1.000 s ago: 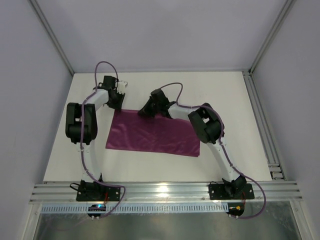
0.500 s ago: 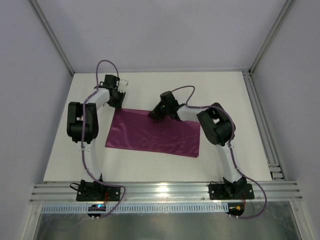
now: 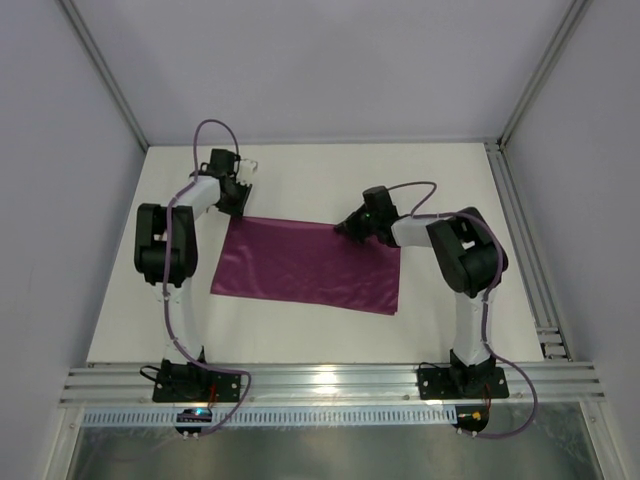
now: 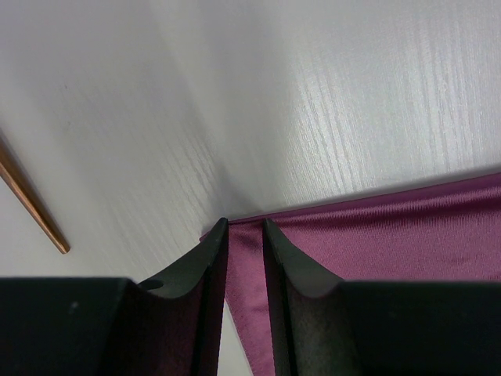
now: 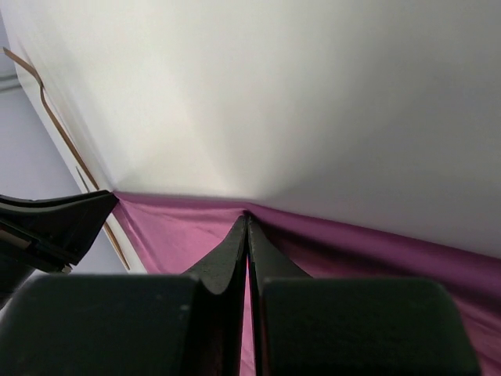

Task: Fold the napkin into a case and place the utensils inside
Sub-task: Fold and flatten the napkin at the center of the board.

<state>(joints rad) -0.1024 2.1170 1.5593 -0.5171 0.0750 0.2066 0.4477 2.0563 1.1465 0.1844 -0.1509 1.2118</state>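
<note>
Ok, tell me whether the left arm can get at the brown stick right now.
Probably yes, once clear of the napkin: the stick lies on bare table just beside the left gripper, nothing between them. But its jaws sit around the napkin corner, so it would have to move off it first.

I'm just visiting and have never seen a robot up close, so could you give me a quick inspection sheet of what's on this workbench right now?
Surface: white table.
Job's things: napkin lying flat as a wide purple rectangle; one thin brown utensil beside its far-left corner; a second one not made out.
Clutter: nothing seen.
Grippers: left gripper part open around the napkin's far-left corner; right gripper shut, tips at the napkin's far edge.
Cables: purple cables loop along both arms.
Surroundings: pale walls, metal frame.
</note>
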